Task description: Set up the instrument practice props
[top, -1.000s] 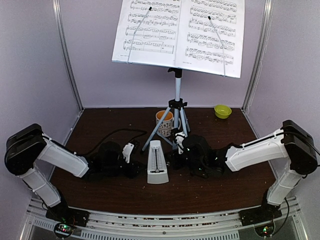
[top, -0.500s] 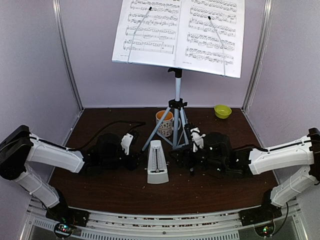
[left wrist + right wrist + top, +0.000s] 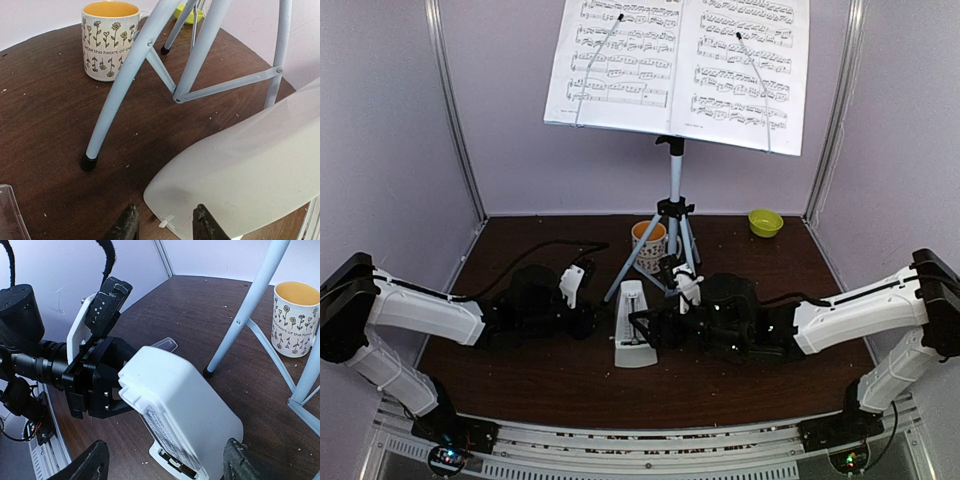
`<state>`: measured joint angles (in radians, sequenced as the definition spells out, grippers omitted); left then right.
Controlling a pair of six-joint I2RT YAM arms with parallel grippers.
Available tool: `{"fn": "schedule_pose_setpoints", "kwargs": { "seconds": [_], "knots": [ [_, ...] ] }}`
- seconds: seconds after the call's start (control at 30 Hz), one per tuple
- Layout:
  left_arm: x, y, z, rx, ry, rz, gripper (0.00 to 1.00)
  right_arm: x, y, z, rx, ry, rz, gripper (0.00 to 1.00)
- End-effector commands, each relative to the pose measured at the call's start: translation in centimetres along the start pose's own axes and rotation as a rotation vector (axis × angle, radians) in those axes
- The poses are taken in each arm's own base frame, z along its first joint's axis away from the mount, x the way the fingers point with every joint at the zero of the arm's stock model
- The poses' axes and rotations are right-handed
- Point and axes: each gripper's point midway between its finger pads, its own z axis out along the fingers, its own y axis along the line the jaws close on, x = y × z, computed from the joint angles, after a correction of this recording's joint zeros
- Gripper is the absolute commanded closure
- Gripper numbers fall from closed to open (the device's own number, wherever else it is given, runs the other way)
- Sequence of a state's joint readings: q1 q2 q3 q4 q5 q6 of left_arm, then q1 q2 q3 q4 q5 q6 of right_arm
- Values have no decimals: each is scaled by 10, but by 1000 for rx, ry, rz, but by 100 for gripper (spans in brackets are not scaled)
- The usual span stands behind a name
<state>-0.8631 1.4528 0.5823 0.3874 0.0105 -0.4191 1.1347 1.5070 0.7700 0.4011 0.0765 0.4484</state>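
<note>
Right gripper (image 3: 167, 466) stands wide, its two fingers straddling the white pyramid metronome (image 3: 180, 405) without visibly pressing its sides; the left gripper (image 3: 165, 227) sits low at the metronome's other flank, its jaws narrowly parted with the metronome's edge showing between them and nothing seen clamped; the metronome stands upright on the brown table (image 3: 520, 370), between the two grippers and just in front of the tripod's near legs; the music stand (image 3: 673, 170) is erected at the back middle of the table on its grey tripod (image 3: 125, 85), legs spread and feet down; the two sheet-music pages (image 3: 620, 60) lie side by side on its desk under the wire retainers; stand and pages therefore look finished, and the metronome looks placed; a clear piece (image 3: 6, 210) at the edge of the left wrist view may be its cover, though I cannot tell, so fitting or removing that could be what is left, along with clearing both arms away; the flowered mug (image 3: 107, 40) stands just beside the tripod legs and the green bowl (image 3: 765, 222) sits well apart at the back right, neither part of the set.
</note>
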Motion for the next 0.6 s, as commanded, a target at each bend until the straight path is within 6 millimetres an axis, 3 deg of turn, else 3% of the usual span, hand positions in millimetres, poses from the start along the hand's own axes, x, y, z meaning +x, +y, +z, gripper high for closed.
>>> {"fn": "schedule_pose_setpoints", "kwargs": {
  "seconds": [0.0,0.2,0.57],
  "knots": [
    [-22,-4,-2,13,-63,12,62,-17,8,9,-1,-48,7,22],
    [-23,-4,-2,17,-66,12,63,-17,5,19,28,-46,4,30],
    [-23,-4,-2,16,-65,27,63,-17,-6,14,79,-53,-7,50]
  ]
}}
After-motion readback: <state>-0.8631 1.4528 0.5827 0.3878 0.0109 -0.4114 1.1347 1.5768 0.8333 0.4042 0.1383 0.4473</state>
